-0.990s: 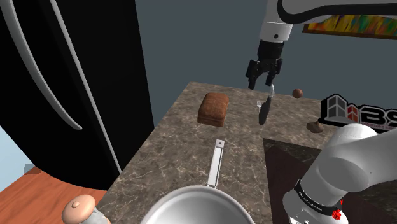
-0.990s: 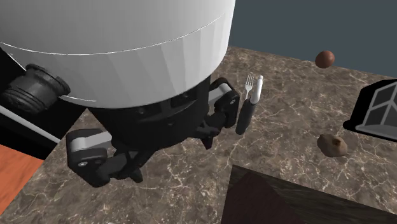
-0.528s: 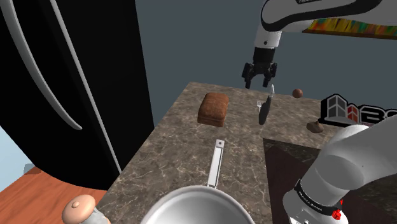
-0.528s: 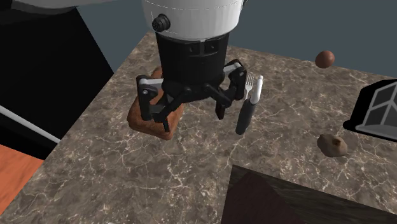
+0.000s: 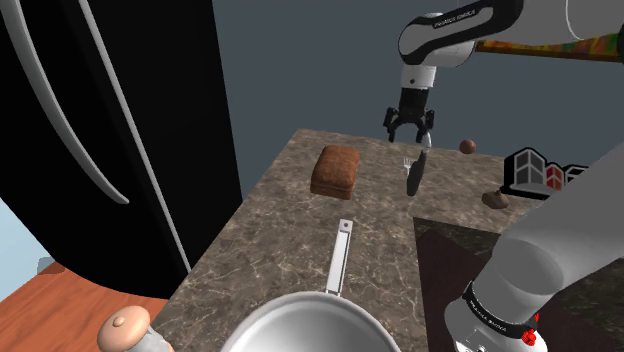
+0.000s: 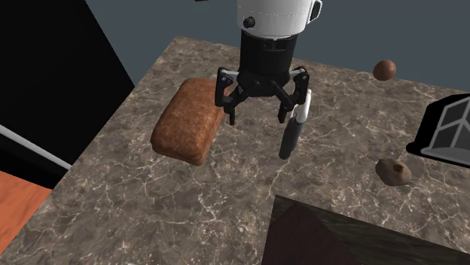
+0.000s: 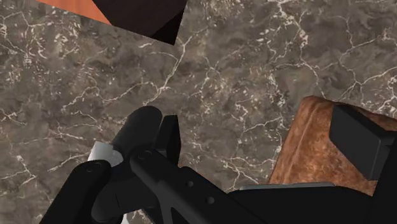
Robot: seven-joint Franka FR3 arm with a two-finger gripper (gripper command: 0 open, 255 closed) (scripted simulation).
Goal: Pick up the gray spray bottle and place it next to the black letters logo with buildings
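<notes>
Spray bottle (image 6: 288,141): slim, dark grey body, pale top, on the marbled counter (image 6: 151,203). It is not between the fingers (image 7: 359,137). In the wrist view you find it just outside one of them, close by its outer face; touching or not, cannot tell. Gripper (image 6: 257,114) hangs above the counter, fingers spread apart, nothing in them. Brown loaf-shaped block (image 6: 188,120) sits below and past the other finger. Logo sign (image 5: 535,170), black letters with buildings, stands well beyond the bottle's finger, on the side away from the block.
</notes>
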